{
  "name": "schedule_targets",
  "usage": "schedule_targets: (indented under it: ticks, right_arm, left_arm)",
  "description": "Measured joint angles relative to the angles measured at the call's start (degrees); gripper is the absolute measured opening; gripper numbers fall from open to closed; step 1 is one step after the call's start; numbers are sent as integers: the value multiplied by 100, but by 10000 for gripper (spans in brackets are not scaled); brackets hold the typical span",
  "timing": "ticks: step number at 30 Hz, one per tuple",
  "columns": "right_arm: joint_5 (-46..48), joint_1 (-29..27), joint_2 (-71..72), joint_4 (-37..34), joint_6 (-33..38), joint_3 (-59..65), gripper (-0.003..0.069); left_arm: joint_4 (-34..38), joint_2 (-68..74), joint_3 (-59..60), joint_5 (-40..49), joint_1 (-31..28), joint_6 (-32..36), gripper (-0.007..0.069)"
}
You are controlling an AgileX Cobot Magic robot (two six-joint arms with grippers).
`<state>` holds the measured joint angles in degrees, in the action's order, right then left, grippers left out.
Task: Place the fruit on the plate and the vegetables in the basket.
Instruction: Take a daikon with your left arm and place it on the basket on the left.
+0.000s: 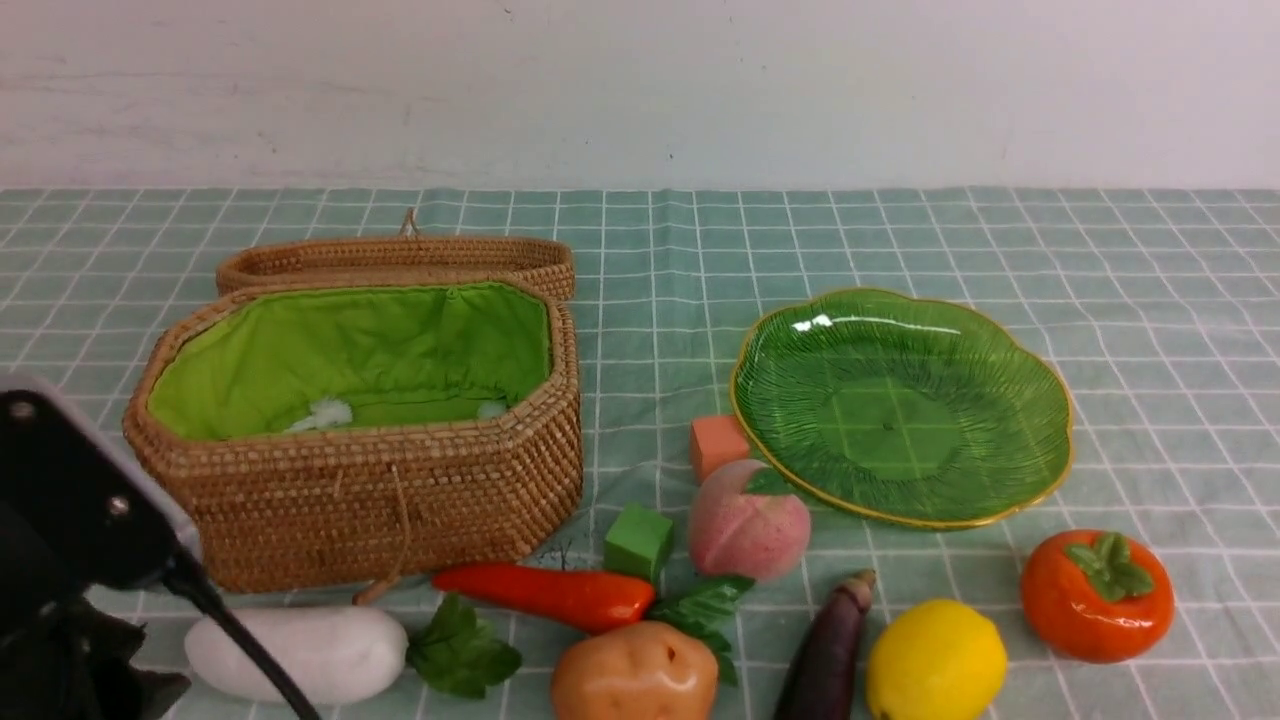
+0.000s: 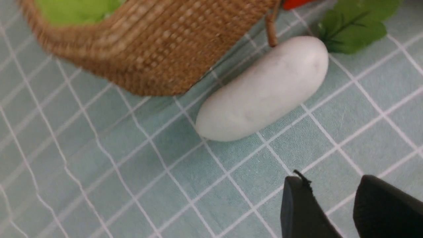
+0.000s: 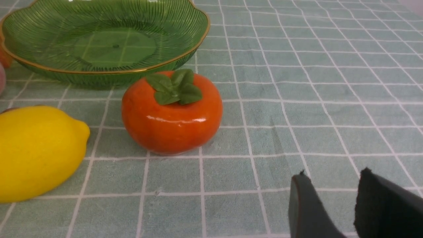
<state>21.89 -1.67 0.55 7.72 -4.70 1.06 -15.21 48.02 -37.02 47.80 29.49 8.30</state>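
The open wicker basket stands at the left and the empty green plate at the right. Along the front lie the radish, carrot, potato, eggplant, lemon, persimmon and peach. My left gripper is open and empty, above the cloth near the radish and the basket's corner. My right gripper is open and empty, to the right of the persimmon, with the lemon and plate beyond.
An orange cube sits against the plate's left rim and a green cube lies between carrot and peach. The basket's lid lies open behind it. My left arm's black body fills the front-left corner. A white wall stands behind the table.
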Motion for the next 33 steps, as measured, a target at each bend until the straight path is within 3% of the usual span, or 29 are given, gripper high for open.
schedule_targets:
  ticks: [2,6,8,13,17,28,33]
  right_arm:
    - [0,0,0,0,0,0,241]
    - [0,0,0,0,0,0,241]
    - [0,0,0,0,0,0,241]
    - [0,0,0,0,0,0,241]
    - [0,0,0,0,0,0,241]
    - [0,0,0,0,0,0,241]
    - [0,0,0,0,0,0,241]
  left_arm:
    - [-50,153,0,-200,55,735,266]
    - [-129,304,139,-897,55,1225,354]
    - [-215,515,386,-1485,55,1645,487]
    - [-386,1006,678,-1845,55,2036,646]
    - [-517,1374,730,-2196,55,2105,663]
    - [-818,2167,730,-2528,48,2111,586]
    - [-790,2364,730,-2708,-335,2111,584]
